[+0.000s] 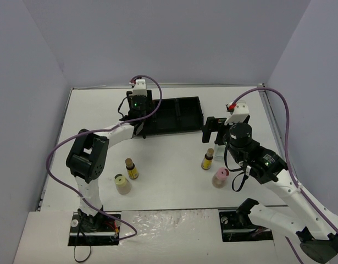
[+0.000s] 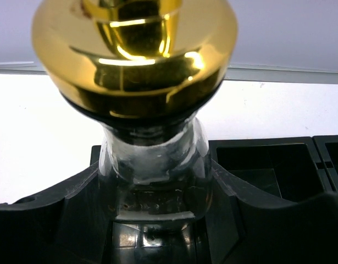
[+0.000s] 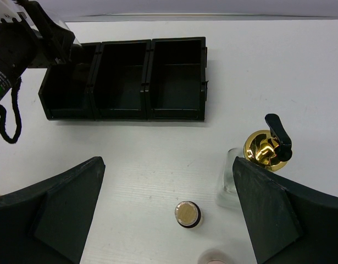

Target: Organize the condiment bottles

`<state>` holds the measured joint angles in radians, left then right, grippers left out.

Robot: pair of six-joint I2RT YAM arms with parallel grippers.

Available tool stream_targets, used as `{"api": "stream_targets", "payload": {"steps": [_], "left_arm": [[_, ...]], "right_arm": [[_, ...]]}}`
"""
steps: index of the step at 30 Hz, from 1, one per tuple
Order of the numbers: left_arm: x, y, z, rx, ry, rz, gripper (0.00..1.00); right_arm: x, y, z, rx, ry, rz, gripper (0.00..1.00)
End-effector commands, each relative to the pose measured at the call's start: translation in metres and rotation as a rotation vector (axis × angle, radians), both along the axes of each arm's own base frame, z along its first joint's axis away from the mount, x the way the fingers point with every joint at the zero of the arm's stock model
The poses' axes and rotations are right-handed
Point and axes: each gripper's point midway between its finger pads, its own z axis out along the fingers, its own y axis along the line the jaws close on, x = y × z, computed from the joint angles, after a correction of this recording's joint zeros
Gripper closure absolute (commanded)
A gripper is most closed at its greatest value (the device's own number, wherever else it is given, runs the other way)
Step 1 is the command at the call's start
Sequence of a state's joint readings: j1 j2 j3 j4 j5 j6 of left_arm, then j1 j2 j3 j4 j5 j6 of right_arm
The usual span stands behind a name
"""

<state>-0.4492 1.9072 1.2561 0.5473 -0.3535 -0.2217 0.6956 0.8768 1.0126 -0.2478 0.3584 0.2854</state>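
My left gripper point(image 1: 139, 117) is shut on a tall clear glass bottle point(image 2: 153, 165) with a gold pourer top point(image 2: 133, 55), at the left compartment of the black tray point(image 1: 177, 116). My right gripper point(image 1: 212, 131) is open and hangs empty above the table. Below it, in the right wrist view, stands a small amber bottle point(image 3: 188, 214), with the second gold-topped glass bottle point(image 3: 262, 149) at its right finger point(image 3: 281, 214) and the pink jar point(image 3: 215, 258) at the bottom edge. Another amber bottle point(image 1: 131, 168) and the beige jar point(image 1: 122, 184) stand front left.
The tray's middle and right compartments point(image 3: 177, 77) hold nothing. The amber bottle point(image 1: 208, 159) and pink jar point(image 1: 220, 177) stand front right, close to my right arm. White walls close the table at the back and both sides.
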Motion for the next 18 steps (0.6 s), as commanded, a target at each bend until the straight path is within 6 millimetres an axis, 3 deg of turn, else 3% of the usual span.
{"api": "stream_targets", "payload": {"steps": [1,3,7,11,18], "left_arm": [[0.006,0.001,0.065,-0.109,-0.163,0.022,0.67],[0.006,0.001,0.063,-0.104,-0.16,0.024,0.42],[0.007,0.002,0.061,-0.095,-0.153,0.028,0.22],[0.005,0.002,0.065,-0.089,-0.16,0.026,0.13],[-0.001,0.003,0.081,-0.079,-0.174,0.015,0.1]], "right_arm": [[0.001,0.003,0.016,0.043,-0.053,0.0,0.0],[0.001,0.002,0.015,0.042,-0.05,-0.001,0.0],[0.001,0.002,0.015,0.045,-0.05,-0.001,0.0],[0.001,0.002,0.014,0.042,-0.05,-0.002,0.0],[0.002,0.003,0.012,0.04,-0.044,-0.001,0.0]]}}
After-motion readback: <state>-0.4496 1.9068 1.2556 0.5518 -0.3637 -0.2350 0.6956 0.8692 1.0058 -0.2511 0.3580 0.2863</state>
